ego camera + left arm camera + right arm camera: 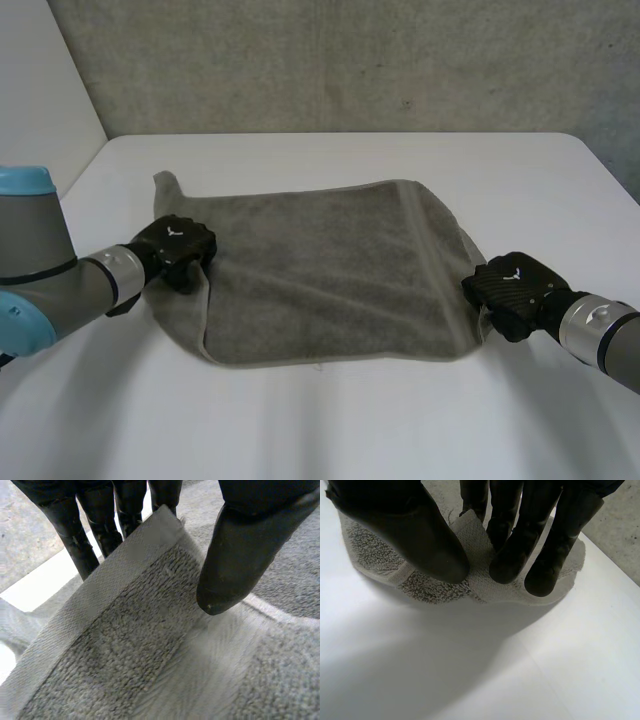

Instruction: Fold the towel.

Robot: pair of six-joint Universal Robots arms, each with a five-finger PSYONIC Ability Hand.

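A grey towel (320,270) lies spread on the white table (350,420), its far left corner sticking out towards the back. My left hand (175,245) is at the towel's left edge. In the left wrist view the hemmed edge (125,580) stands up between the fingers (75,535) and the thumb (240,555), which close on it. My right hand (510,285) is at the towel's near right corner. Seen from the right wrist, the thumb (420,535) and fingers (520,545) pinch that corner of the towel (440,587), bunched just above the table.
A grey wall (350,60) rises behind the table's back edge. A white panel (40,90) stands at the far left. Bare table top lies in front of the towel and on both sides.
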